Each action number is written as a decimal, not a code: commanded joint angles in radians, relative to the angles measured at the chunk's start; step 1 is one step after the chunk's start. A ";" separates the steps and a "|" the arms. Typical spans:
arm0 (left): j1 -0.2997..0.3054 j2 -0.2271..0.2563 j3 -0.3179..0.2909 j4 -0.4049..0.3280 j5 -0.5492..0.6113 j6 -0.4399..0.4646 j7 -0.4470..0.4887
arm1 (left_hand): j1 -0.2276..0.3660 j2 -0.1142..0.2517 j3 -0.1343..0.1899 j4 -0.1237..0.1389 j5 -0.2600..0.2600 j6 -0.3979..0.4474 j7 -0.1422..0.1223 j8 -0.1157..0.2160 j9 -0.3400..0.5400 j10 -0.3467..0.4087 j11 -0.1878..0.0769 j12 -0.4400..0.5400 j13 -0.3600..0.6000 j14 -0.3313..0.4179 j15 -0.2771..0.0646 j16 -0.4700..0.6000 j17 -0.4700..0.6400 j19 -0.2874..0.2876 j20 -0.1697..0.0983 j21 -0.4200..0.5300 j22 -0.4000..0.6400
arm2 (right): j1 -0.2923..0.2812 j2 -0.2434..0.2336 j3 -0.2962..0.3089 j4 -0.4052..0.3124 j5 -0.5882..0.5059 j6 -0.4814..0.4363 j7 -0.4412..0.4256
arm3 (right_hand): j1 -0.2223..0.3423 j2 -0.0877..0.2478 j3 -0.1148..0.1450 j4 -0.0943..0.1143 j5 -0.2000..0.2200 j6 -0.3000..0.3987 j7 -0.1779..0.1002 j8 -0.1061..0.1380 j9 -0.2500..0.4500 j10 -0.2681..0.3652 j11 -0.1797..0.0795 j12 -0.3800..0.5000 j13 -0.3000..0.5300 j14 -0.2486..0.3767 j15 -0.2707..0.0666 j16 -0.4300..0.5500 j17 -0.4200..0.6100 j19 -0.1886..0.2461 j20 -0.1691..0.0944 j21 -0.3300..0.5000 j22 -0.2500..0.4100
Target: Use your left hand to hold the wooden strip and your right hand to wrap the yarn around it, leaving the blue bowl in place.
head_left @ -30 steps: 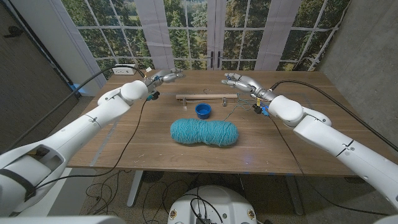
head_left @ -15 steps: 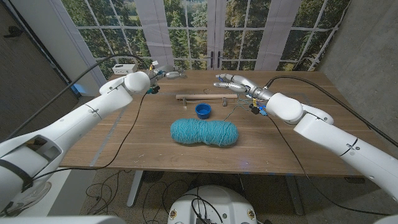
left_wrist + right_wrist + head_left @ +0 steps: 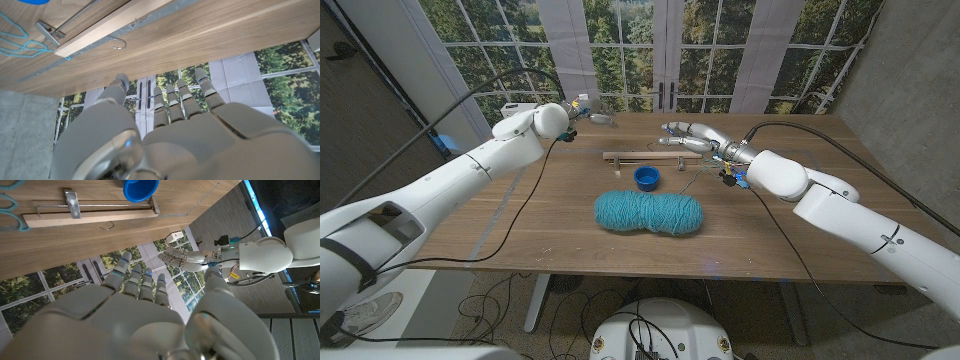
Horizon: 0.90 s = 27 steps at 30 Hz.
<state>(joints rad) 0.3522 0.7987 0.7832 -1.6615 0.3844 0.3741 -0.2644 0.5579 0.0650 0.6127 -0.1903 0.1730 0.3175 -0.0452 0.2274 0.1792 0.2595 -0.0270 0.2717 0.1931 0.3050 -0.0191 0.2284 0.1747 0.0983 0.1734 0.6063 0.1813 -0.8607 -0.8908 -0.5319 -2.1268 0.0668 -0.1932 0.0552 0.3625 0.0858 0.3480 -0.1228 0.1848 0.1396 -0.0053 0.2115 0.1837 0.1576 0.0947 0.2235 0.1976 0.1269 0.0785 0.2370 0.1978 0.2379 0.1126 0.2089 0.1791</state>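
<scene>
The wooden strip (image 3: 652, 156) lies across the far middle of the table, with a metal rod on brackets (image 3: 45, 31) along it and a small hook (image 3: 119, 45) beside it. The blue bowl (image 3: 646, 178) stands just in front of it. Nearer me lies the teal yarn skein (image 3: 648, 213); a thin strand (image 3: 694, 179) runs from it toward the strip's right end. My left hand (image 3: 592, 117) hovers open beyond the strip's left end, fingers straight. My right hand (image 3: 685, 134) is open just behind the strip's right half, holding nothing. Strip (image 3: 90, 216) and bowl (image 3: 141, 187) also show in the right wrist view.
A white power box (image 3: 520, 108) sits at the table's back left corner. Black cables (image 3: 535, 200) trail from both arms across the tabletop. Windows stand close behind the far edge. The table's front half holds just the skein.
My right hand has slid left along the far side of the strip. My left arm has swung up and back, its hand shifting slightly toward the far edge.
</scene>
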 commanded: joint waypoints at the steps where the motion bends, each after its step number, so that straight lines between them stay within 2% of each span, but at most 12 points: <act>1: -0.040 -0.011 0.059 -0.018 0.190 0.053 -0.057 | 0.047 -0.018 -0.003 -0.004 0.004 0.021 -0.008 -0.001 0.004 0.010 -0.011 -0.006 0.003 0.008 -0.020 -0.006 0.002 0.017 -0.011 -0.003 0.001 | -0.025 -0.011 0.015 -0.025 0.004 -0.017 -0.001 | 0.004 0.002 0.004 -0.005 -0.003 0.008 -0.003 0.006 0.004 0.009 0.000 0.007 0.005 0.012 0.002 0.004 0.006 0.009 -0.002 0.008 0.004; 3: -0.055 -0.014 0.076 -0.015 0.227 0.060 -0.088 | 0.063 -0.027 -0.005 -0.004 0.005 0.019 -0.006 -0.003 0.004 0.012 -0.011 -0.008 0.003 0.007 -0.017 -0.008 0.002 0.019 -0.010 -0.004 0.001 | -0.027 -0.012 0.016 -0.028 0.007 -0.020 0.001 | 0.004 0.003 0.004 -0.005 -0.003 0.008 -0.003 0.006 0.004 0.009 -0.001 0.007 0.005 0.012 0.001 0.004 0.006 0.010 -0.002 0.008 0.004; 5: -0.060 -0.018 0.073 0.001 0.222 0.033 -0.099 | 0.084 -0.051 -0.016 -0.003 0.007 0.033 -0.011 -0.002 0.004 0.013 -0.011 -0.012 0.003 0.006 -0.022 -0.012 0.002 0.022 -0.011 -0.008 0.001 | -0.028 -0.013 0.018 -0.028 0.015 -0.018 0.006 | 0.004 0.004 0.004 -0.004 -0.003 0.008 -0.003 0.005 0.004 0.009 -0.001 0.007 0.005 0.012 0.001 0.004 0.006 0.010 -0.002 0.008 0.004; 8: -0.065 -0.023 0.073 0.007 0.230 0.026 -0.125 | 0.105 -0.097 -0.040 0.002 0.016 0.029 -0.004 -0.009 0.004 0.007 -0.001 -0.020 0.004 -0.001 -0.023 -0.019 0.003 0.024 -0.014 -0.015 0.000 | -0.033 -0.015 0.024 -0.019 0.036 0.005 0.017 | 0.004 0.005 0.003 -0.004 -0.004 0.009 -0.003 0.005 0.004 0.010 0.001 0.007 0.005 0.013 0.002 0.004 0.006 0.010 -0.003 0.008 0.004; 10: -0.061 -0.021 0.074 0.007 0.247 0.014 -0.116 | 0.116 -0.115 -0.050 0.005 0.022 0.028 -0.002 -0.012 0.005 0.007 -0.006 -0.023 0.004 -0.003 -0.020 -0.021 0.003 0.025 -0.012 -0.018 0.000 | -0.037 -0.019 0.025 -0.026 0.033 0.002 0.013 | 0.004 0.005 0.003 -0.004 -0.004 0.010 -0.004 0.005 0.004 0.010 0.000 0.006 0.005 0.013 0.003 0.004 0.007 0.010 -0.003 0.008 0.004; 11: -0.062 -0.025 0.072 0.009 0.247 0.015 -0.123 | 0.128 -0.130 -0.059 0.006 0.028 0.026 -0.003 -0.015 0.005 0.014 -0.019 -0.023 0.005 -0.004 -0.019 -0.023 0.003 0.027 -0.011 -0.021 0.001 | -0.039 -0.021 0.025 -0.032 0.028 -0.003 0.010 | 0.003 0.006 0.003 -0.004 -0.004 0.010 -0.004 0.004 0.004 0.010 0.000 0.006 0.005 0.013 0.003 0.004 0.007 0.010 -0.002 0.008 0.004; 14: -0.076 -0.039 0.080 0.031 0.254 0.004 -0.155 | 0.152 -0.163 -0.078 0.010 0.043 0.008 -0.010 -0.026 0.006 0.012 -0.019 -0.028 0.006 -0.011 -0.021 -0.027 0.004 0.027 -0.005 -0.028 0.001 | -0.045 -0.027 0.024 -0.050 0.014 -0.027 -0.001 | 0.003 0.006 0.002 -0.003 -0.005 0.011 -0.003 0.004 0.004 0.010 -0.002 0.006 0.005 0.013 0.004 0.004 0.007 0.010 -0.002 0.007 0.004; 17: -0.085 -0.050 0.099 0.045 0.290 0.005 -0.169 | 0.163 -0.177 -0.088 0.012 0.051 0.001 -0.012 -0.029 0.007 0.015 -0.016 -0.028 0.008 -0.012 -0.020 -0.028 0.005 0.026 -0.004 -0.031 0.002 | -0.051 -0.027 0.028 -0.047 0.026 -0.016 0.001 | 0.002 0.007 0.002 -0.003 -0.005 0.013 -0.004 0.004 0.004 0.010 -0.002 0.005 0.005 0.012 0.003 0.004 0.007 0.010 -0.001 0.007 0.004; 18: -0.084 -0.054 0.097 0.051 0.289 0.000 -0.165 | 0.174 -0.185 -0.094 0.013 0.057 -0.004 -0.014 -0.031 0.007 0.024 -0.026 -0.026 0.009 -0.011 -0.021 -0.028 0.005 0.027 -0.004 -0.033 0.002 | -0.054 -0.029 0.029 -0.047 0.025 -0.013 0.000 | 0.002 0.007 0.002 -0.003 -0.005 0.013 -0.004 0.004 0.004 0.011 -0.001 0.005 0.005 0.012 0.003 0.004 0.007 0.010 -0.001 0.007 0.004; 23: -0.097 -0.092 0.108 0.107 0.296 -0.013 -0.165 | 0.215 -0.189 -0.109 0.021 0.079 0.012 -0.025 -0.025 0.009 0.062 -0.067 -0.015 0.015 0.004 -0.039 -0.021 0.007 0.035 -0.011 -0.038 0.004 | -0.074 -0.036 0.038 -0.058 0.026 -0.011 -0.014 | 0.002 0.008 0.001 -0.003 -0.006 0.014 -0.003 0.003 0.004 0.011 -0.001 0.004 0.005 0.014 0.003 0.004 0.008 0.011 -0.001 0.007 0.004; 27: -0.117 -0.116 0.119 0.148 0.290 -0.022 -0.192 | 0.271 -0.148 -0.104 0.027 0.099 0.031 -0.033 -0.020 0.011 0.077 -0.083 -0.010 0.023 0.021 -0.058 -0.013 0.012 0.048 -0.018 -0.040 0.005 | -0.085 -0.041 0.043 -0.065 0.030 -0.011 -0.019 | 0.001 0.008 -0.001 -0.003 -0.006 0.015 -0.003 0.002 0.004 0.015 0.002 0.005 0.005 0.014 0.003 0.004 0.008 0.011 -0.001 0.007 0.004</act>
<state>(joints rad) 0.2720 0.7425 0.8726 -1.6044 0.6489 0.3739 -0.4130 0.7961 -0.0995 0.5057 -0.1701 0.2616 0.3300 -0.0755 0.1996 0.1877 0.3219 -0.1006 0.2538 0.2101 0.3138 -0.0409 0.2053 0.1822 0.1344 0.1590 0.5727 0.1841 -0.9147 -0.9183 -0.5028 -2.1727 0.0886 -0.2059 0.0528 0.3625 0.0858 0.3480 -0.1227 0.1810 0.1450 -0.0108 0.2115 0.1837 0.1579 0.0952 0.2235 0.1976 0.1323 0.0839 0.2370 0.2025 0.2378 0.1126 0.2089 0.1790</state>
